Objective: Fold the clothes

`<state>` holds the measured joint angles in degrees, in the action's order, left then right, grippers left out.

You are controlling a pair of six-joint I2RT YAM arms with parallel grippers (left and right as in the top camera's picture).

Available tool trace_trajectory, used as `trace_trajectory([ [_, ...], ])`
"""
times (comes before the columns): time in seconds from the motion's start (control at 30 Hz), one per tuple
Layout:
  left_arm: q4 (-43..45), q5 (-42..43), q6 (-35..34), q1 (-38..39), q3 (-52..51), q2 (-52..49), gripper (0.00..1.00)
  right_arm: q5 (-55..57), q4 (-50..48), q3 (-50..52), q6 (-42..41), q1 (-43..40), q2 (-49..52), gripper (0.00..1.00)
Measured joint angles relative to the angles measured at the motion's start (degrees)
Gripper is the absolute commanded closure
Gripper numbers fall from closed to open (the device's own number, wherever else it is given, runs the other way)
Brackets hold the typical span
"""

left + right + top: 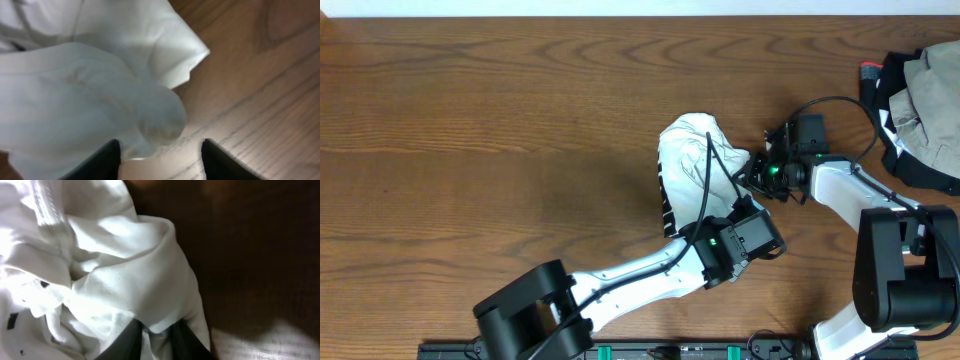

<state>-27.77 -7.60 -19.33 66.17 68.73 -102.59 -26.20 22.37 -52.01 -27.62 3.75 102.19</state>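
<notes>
While right claw clamps one white clothes bundle, left claw sits spread apart beside it.

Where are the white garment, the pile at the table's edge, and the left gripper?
white garment (692,148): overhead view, middle of the bundle.
pile (928,100): overhead view, its beige top cloth.
left gripper (160,146): left wrist view, midway between its open fingertips.

We took it for a robotics lab: a left arm and right arm, cabled, at a wood-grain table.
</notes>
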Motion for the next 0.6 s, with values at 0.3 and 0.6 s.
trace_trajectory([
  [0.3,-5.49,-6.84,0.50,-0.07,0.22,17.14,0.05,2.93,18.43,-8.44,1.60,0.42,0.94,0.52],
  [0.6,-7.78,-10.82,-0.37,-4.52,0.37,16.79,0.04,2.16,23.65,-15.19,3.32,0.70,0.74,0.32],
])
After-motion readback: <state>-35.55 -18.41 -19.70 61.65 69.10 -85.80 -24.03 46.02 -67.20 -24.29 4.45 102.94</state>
